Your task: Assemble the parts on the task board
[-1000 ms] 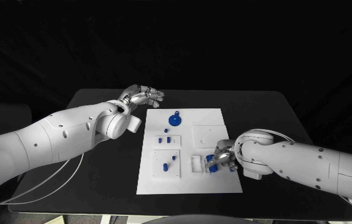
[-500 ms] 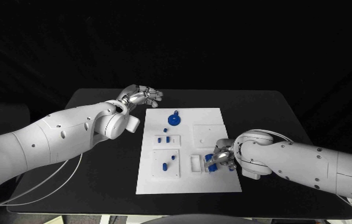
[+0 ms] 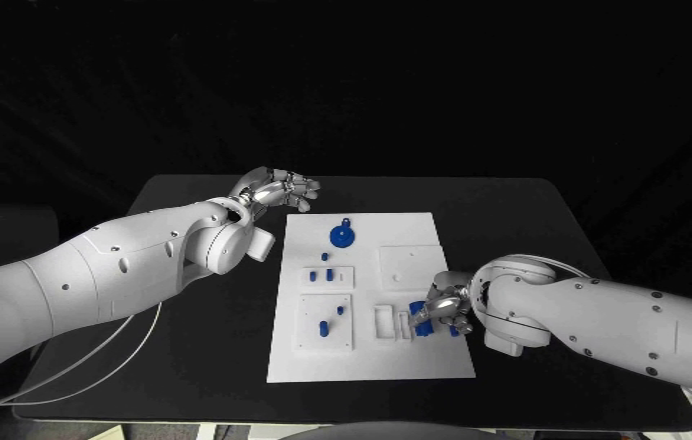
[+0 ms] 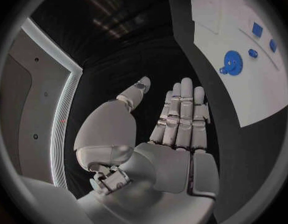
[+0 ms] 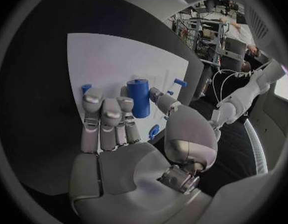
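Note:
The white task board (image 3: 404,360) lies in the middle of the black table. My right hand (image 3: 444,312) is low over its near right part. Its thumb and fingers (image 5: 125,107) pinch a blue cylinder (image 5: 139,98) lying on its side, next to a white frame (image 3: 385,322) on the board (image 5: 100,55). The blue cylinder (image 3: 420,320) shows just left of that hand. A blue gear (image 3: 342,234) lies near the board's far end, with a small blue knob (image 3: 327,256) below it. My left hand (image 3: 281,188) hovers off the board's far left corner, fingers straight (image 4: 181,114), holding nothing.
Two blue pieces (image 3: 320,275) stand in a white block on the board's left side, and two more (image 3: 333,318) sit in a block nearer me. A raised white square (image 3: 410,260) lies right of the gear (image 4: 231,61). Bare black table (image 3: 519,220) surrounds the board.
My right hand has shifted slightly to the right and toward me with the blue cylinder. The left hand has not moved.

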